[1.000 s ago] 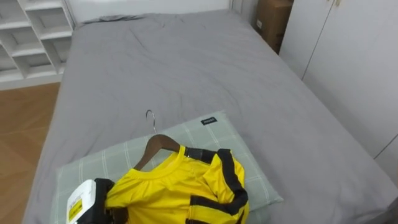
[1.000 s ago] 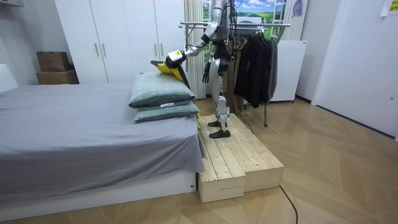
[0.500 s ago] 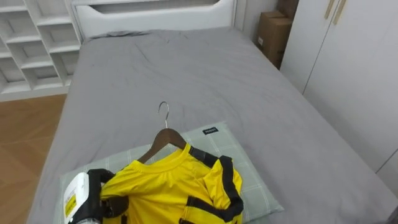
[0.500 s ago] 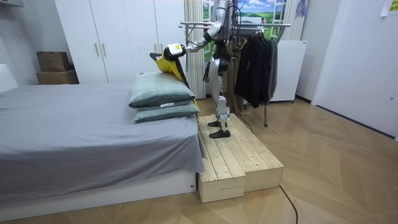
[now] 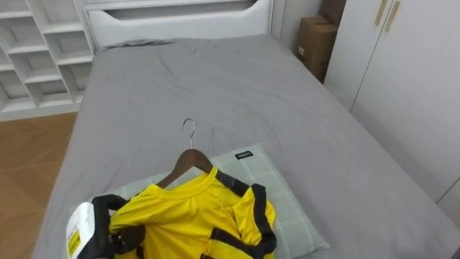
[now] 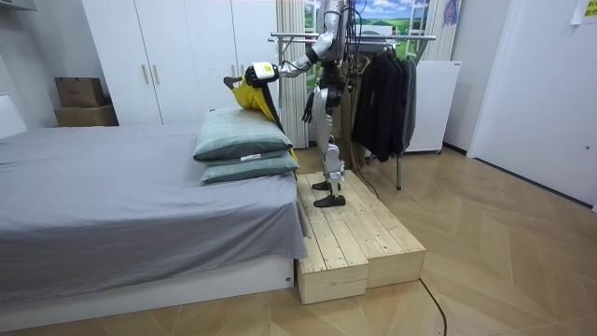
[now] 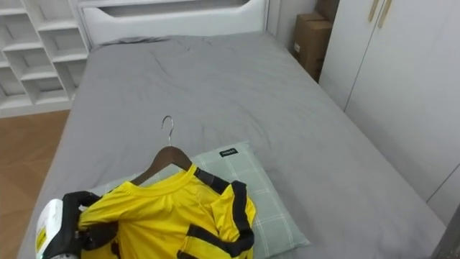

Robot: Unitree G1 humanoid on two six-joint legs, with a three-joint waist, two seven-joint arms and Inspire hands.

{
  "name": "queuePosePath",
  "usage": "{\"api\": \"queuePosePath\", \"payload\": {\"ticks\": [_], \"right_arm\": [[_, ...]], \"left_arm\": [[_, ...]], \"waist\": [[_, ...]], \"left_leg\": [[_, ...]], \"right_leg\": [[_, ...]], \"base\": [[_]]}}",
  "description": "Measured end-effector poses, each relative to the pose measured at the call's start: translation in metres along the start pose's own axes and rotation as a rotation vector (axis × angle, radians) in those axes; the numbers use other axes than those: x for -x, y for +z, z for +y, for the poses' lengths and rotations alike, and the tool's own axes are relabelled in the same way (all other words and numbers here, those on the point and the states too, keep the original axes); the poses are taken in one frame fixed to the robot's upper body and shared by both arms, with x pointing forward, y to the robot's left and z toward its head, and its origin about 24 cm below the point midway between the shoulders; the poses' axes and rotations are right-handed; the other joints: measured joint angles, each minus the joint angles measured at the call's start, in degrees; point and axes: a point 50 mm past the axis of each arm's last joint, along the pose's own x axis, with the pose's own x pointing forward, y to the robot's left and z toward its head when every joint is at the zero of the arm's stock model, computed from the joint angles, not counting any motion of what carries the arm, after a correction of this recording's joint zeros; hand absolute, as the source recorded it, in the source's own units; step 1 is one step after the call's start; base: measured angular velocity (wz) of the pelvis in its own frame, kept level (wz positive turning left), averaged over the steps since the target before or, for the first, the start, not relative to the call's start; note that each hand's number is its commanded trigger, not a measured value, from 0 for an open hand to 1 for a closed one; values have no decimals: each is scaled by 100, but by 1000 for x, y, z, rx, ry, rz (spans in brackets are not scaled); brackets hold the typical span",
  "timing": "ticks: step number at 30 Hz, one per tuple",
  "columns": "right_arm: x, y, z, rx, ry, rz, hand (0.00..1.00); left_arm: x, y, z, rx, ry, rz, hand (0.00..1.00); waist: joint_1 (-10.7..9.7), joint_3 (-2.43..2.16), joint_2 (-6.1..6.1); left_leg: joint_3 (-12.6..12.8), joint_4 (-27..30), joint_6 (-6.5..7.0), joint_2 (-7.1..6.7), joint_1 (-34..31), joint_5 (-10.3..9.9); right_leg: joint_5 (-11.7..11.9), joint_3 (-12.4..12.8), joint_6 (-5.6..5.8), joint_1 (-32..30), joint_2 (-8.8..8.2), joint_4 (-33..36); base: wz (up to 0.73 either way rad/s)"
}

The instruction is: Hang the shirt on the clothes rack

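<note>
One yellow shirt [image 5: 187, 219] on its wooden hanger [image 5: 188, 160], gripped in your robot's left hand [image 5: 104, 212]

Your left hand comes in at the lower left of the eye views. Its dark fingers [image 5: 122, 234] are curled round the shirt's shoulder, where the cloth covers the hanger's arm, so the hand is closed on the garment. The shirt is yellow with black trim at the shoulder and along the sleeve, and it hangs bunched on the hanger. The hanger's brown neck and its metal hook [image 5: 188, 129] stick out past the collar, toward the far end of the grey bed [image 5: 215, 79]. Under the shirt lies a green checked pillow [image 5: 284, 208]. You cannot tell from these views whether the hem touches it.

In the room view your robot stands upright on a wooden platform [image 6: 359, 243] at the bed's near end, just beside that pillow, which lies on a second pillow [image 6: 247, 169]. The left arm reaches out toward the room view's left and holds the shirt above the two pillows. The right hand [image 6: 306, 114] hangs beside the hip, too small there for you to read whether it is open or closed. Behind the robot stands a clothes rack [image 6: 373, 37] with dark clothes [image 6: 382, 93] on it.

In the eye views, white shelves [image 5: 36, 50] stand at the bed's left over a wooden floor [image 5: 29, 165], while a cardboard box [image 5: 316, 39] and a white wardrobe [image 5: 402, 86] stand at its right
</note>
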Motion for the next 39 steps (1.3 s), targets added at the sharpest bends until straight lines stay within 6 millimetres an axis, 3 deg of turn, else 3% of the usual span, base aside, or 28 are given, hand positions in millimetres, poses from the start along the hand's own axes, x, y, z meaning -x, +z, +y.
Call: {"api": "queuePosePath", "payload": {"ticks": [5,11,16,22,26,31,39], "right_arm": [[-2,14,6,30,24,-51,0],[-3,44,14,47,34,-166,0],[2,96,35,177,47,-365,0],[21,141,54,271,64,-588,0],[29,155,62,285,72,-680,0],[44,175,71,266,61,-804,0],[56,186,87,295,111,-887,0]], "left_arm": [[-3,14,3,41,26,-65,100],[-5,27,7,51,67,-149,100],[-5,38,7,-2,61,-240,100],[-5,55,9,-29,67,-343,100],[-5,61,10,-50,66,-389,100],[-4,88,17,-82,109,-550,100],[0,112,27,-96,153,-687,100]], "waist": [[52,11,10],[150,18,18],[228,32,24],[286,35,9],[324,36,0],[434,36,-3],[457,37,17]], "left_leg": [[0,12,-1,-8,10,1],[-19,11,0,-62,68,0],[-10,9,1,-63,59,0],[-74,13,2,-84,25,1],[-119,27,2,-87,32,1],[-176,101,3,-89,-43,0],[-227,103,3,-88,-23,-1]], "right_leg": [[-4,8,-2,16,-3,-9],[-21,-63,10,71,-23,-32],[-22,-59,9,67,-28,-3],[-40,-149,25,82,-52,-12],[-43,-184,29,115,-56,-13],[-44,-216,30,96,-61,-13],[-44,-235,30,138,-62,-19]], "base": [[0],[3],[-1],[6],[7],[4],[2]]}}
